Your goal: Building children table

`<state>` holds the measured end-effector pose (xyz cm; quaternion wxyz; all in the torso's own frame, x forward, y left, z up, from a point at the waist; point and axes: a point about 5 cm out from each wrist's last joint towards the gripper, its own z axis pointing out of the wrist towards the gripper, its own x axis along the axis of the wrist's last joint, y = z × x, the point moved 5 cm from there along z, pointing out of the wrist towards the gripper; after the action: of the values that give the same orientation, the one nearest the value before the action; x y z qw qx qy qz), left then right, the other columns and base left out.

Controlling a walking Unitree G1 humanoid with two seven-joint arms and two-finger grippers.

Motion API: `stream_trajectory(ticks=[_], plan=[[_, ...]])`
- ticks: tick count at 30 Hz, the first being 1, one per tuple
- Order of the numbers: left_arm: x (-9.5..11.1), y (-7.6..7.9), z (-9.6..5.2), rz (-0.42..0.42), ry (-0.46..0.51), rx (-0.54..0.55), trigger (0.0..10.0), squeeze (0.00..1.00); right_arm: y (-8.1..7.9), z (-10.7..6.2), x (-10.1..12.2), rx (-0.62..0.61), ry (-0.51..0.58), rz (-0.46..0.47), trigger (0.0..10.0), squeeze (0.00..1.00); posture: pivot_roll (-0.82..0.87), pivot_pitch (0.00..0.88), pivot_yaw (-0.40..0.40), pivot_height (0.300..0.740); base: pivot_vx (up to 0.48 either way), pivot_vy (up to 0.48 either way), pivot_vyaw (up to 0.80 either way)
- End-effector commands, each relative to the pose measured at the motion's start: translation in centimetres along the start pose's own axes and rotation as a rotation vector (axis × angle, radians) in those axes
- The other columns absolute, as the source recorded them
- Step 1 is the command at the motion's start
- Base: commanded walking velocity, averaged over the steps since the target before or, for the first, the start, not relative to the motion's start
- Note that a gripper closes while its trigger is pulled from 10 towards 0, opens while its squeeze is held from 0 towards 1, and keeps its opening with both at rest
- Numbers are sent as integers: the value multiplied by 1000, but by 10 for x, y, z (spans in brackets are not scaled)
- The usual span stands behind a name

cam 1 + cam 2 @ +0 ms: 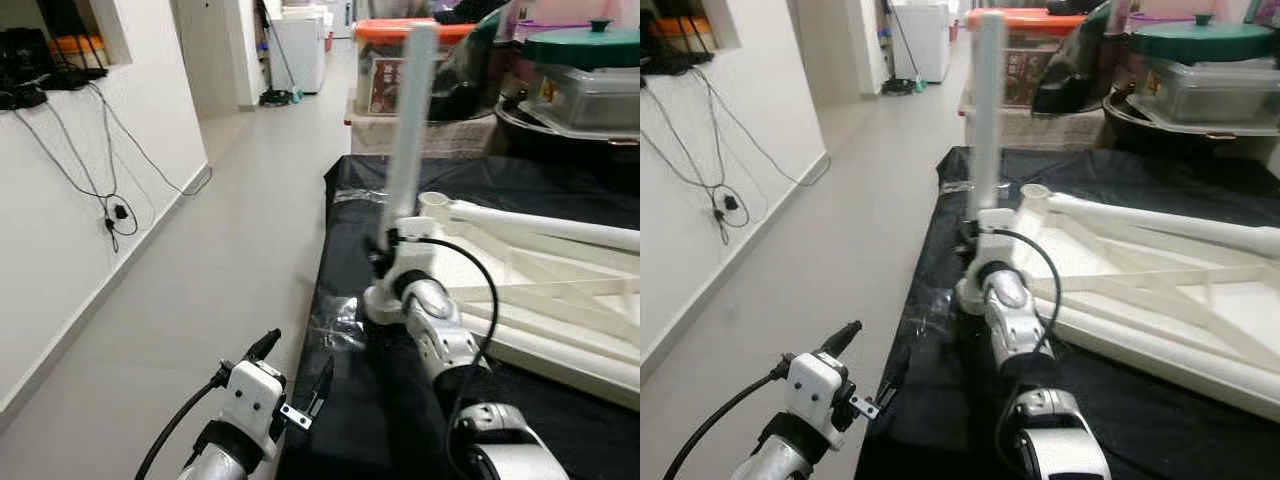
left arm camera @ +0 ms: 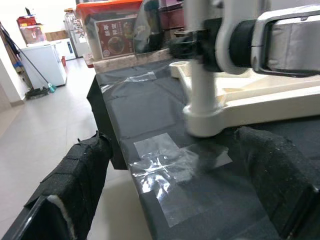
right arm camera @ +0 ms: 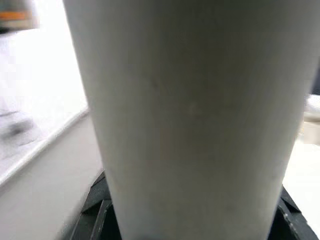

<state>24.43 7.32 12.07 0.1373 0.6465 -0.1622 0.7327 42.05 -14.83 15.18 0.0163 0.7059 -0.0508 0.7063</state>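
Right gripper (image 1: 388, 245) is clamped around the white table leg (image 1: 408, 120), which stands upright at twelve o'clock from it, seated in a corner socket of the upturned white tabletop (image 1: 540, 300) on the black-covered table (image 1: 350, 420). Left gripper (image 1: 295, 380) hangs at about seven o'clock from the leg, fingers spread, near the table's edge.

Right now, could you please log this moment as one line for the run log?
step: fitting leg | right hand: shut on white table leg, upright in corner socket of upturned tabletop | left hand: open, by black-covered surface edge
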Motion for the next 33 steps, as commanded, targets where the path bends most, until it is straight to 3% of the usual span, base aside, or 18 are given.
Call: stream_trajectory(ticks=[1, 5, 6, 7, 9, 10, 14, 15, 16, 20, 22, 23, 24, 28, 30, 32, 33], plan=[[-6, -2, -1, 0, -24, 2, 10000, 0, 30, -9, -27, -183, -106, 60, 0, 0, -34, 0, 33, 740, 0, 0, 0], [-6, -3, -1, 3, -26, 3, 10000, 0, 18, -14, -32, -209, -138, 59, 0, 0, -34, 0, 33, 740, 0, 0, 0], [-6, -3, -1, 3, -27, 3, 10000, 0, 8, -12, -31, -172, -132, 77, 4588, 0, -34, 0, 33, 740, 0, 0, 0], [-6, -3, -1, 3, -28, 3, 10000, 0, -1, -9, -25, -109, -99, 96, 10000, 0, -34, 0, 35, 740, 0, 0, 0], [-6, -3, -1, 2, -29, 3, 10000, 0, -6, -8, -20, -74, -76, 107, 10000, 0, -34, 0, 35, 740, 0, 0, 0], [-7, -3, -1, 2, -30, 2, 10000, 0, -11, -7, -13, -32, -41, 100, 10000, 1000, -34, 0, 35, 740, 0, 0, 0], [-7, -3, -1, 0, -31, 1, 10000, 0, -17, -5, -7, 35, -15, 104, 10000, 1000, -41, 0, 35, 740, 0, 0, 0], [-7, -3, -1, 0, -33, 1, 10000, 0, -23, -3, -7, 94, -26, 141, 10000, 0, -41, 0, 35, 740, 0, 0, 0], [-7, -3, -1, 0, -33, 1, 10000, 0, -23, -3, -7, 94, -26, 141, 10000, 0, -41, 0, 35, 740, 0, 0, 0], [-7, -2, 0, 0, -33, 2, 10000, 0, -45, -2, 5, 366, -17, 245, 10000, 0, -38, 0, 33, 740, 0, 0, 0], [-7, -2, 0, 0, -33, 2, 10000, 0, -45, -2, 5, 366, -17, 245, 10000, 0, -38, 0, 33, 740, 0, 0, 0], [-7, -2, 0, 0, -33, 3, 10000, 0, -51, -3, 8, 466, -22, 245, 10000, 0, -38, 0, 33, 740, 0, 0, 0], [-7, -2, 0, 0, -33, 3, 10000, 0, -51, -3, 8, 466, -22, 245, 10000, 0, -38, 0, 33, 740, 0, 0, 0], [-6, -2, 1, -1, -31, 7, 10000, 0, -63, -19, 9, 923, -87, 64, 10000, 0, -35, 0, 27, 740, 0, 0, 0], [-6, -2, 1, -2, -30, 8, 10000, 0, -64, -24, 8, 986, -107, 54, 10000, 0, -35, 0, 27, 740, 0, 0, 0], [-6, -2, 1, 0, -32, 3, 10000, 0, -67, -36, 7, 1142, -149, 35, 10000, 0, -11, 0, 33, 740, 0, 0, 0], [-6, -2, 1, 0, -32, 3, 10000, 0, -67, -36, 7, 1142, -149, 35, 10000, 0, -11, 0, 33, 740, 0, 0, 0]])
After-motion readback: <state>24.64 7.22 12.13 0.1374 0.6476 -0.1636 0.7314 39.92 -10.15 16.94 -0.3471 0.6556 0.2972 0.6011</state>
